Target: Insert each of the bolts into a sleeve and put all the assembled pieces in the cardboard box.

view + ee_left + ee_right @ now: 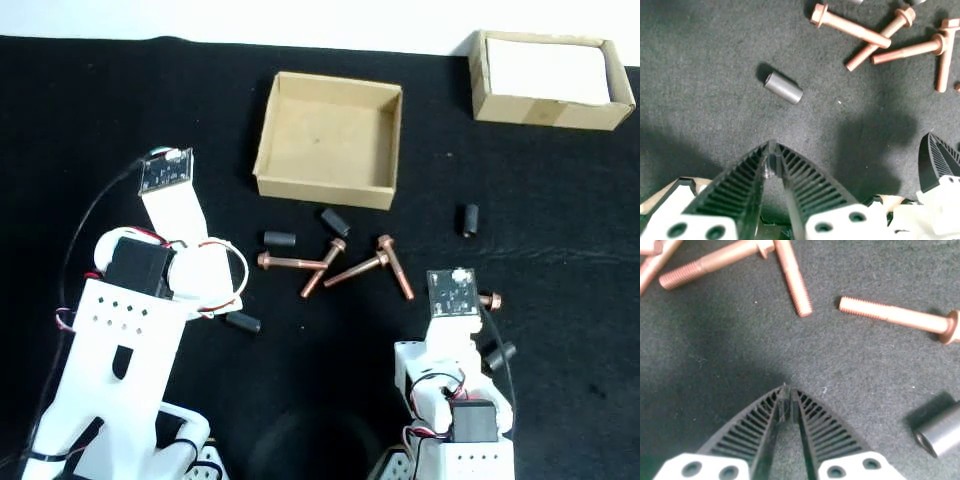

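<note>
My left jaws: shut tight, holding nothing, over the black worktop [130, 100], one grey sleeve [783, 87] lying just ahead. My right jaws: likewise shut and empty, with a lone bolt [895, 316] and another sleeve [940, 432] nearby. Four copper bolts [295, 263] lie crossed in a loose cluster mid-worktop; the cardboard box [325, 187] sits just beyond them, with nothing inside.

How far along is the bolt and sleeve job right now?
Nothing looks done: the cardboard box is empty. Nothing is in hand: the left gripper and right gripper are both shut on nothing. Everything is left: the bolts lie bare on the table, the sleeves scattered apart from them.
</note>
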